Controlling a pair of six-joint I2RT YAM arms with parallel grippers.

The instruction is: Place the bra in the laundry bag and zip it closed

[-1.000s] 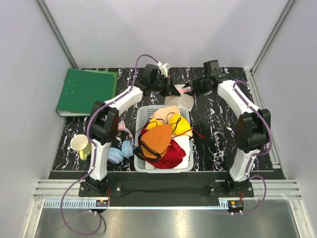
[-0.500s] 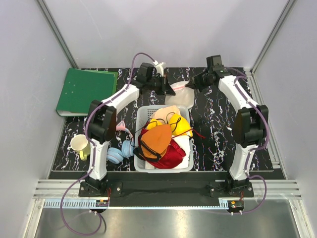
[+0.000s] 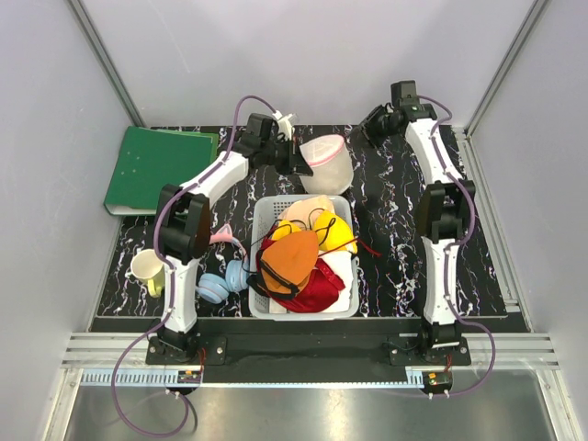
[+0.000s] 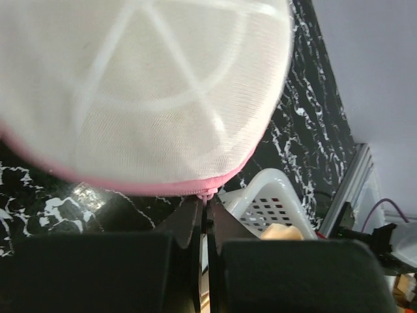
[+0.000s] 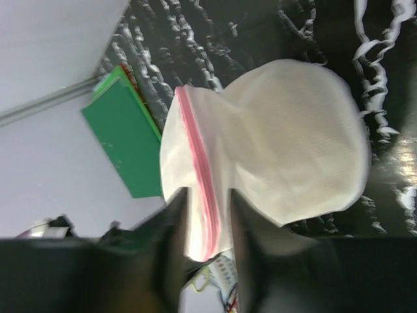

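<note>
Our left arm (image 3: 223, 175) stretches to the far middle of the table (image 3: 395, 248), and the left hand (image 3: 298, 160) is pinched shut on the pink rim (image 4: 156, 190) of the laundry bag (image 3: 328, 163), which sits just right of it, beyond the basket (image 3: 260, 216). A yellow bra (image 3: 338, 233) lies in that basket among black straps (image 3: 318, 220); we cannot tell whether it is the plain one. Our right hand (image 3: 375, 124), spread open, is apart from the bag, far right.

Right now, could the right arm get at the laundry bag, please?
Probably yes: the right tool is open and nothing stands between it and the laundry bag, which the left tool pinches.
</note>
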